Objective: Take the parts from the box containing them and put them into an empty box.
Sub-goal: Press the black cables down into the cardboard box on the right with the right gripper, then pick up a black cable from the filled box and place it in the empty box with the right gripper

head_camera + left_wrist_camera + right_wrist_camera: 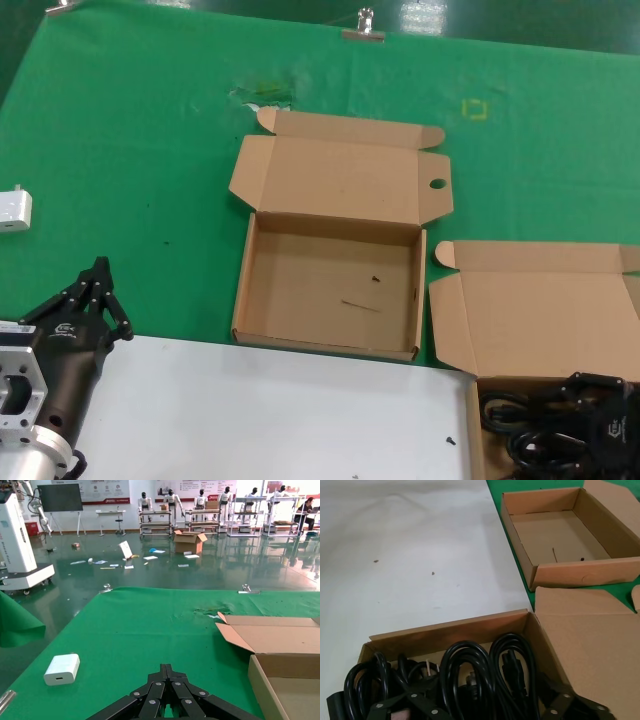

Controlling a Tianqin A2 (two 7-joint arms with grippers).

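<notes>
Cords (pixel 470 675) in lidded box (pixel 580 630)

Two brown cardboard boxes are seen on the table: one empty box (pixel 330 290) at the centre and one box of cords (pixel 530 330) to the right. Three coiled black power cords (pixel 465 675) can be counted. One white charger (pixel 14 210) lies far left. Two metal clips (pixel 362 28) are seen at the far edge.

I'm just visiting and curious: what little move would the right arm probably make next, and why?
Probably lower and close on a cord. The right gripper hovers over the coiled black power cords in their box, while the empty box awaits and the left gripper idles aside.
</notes>
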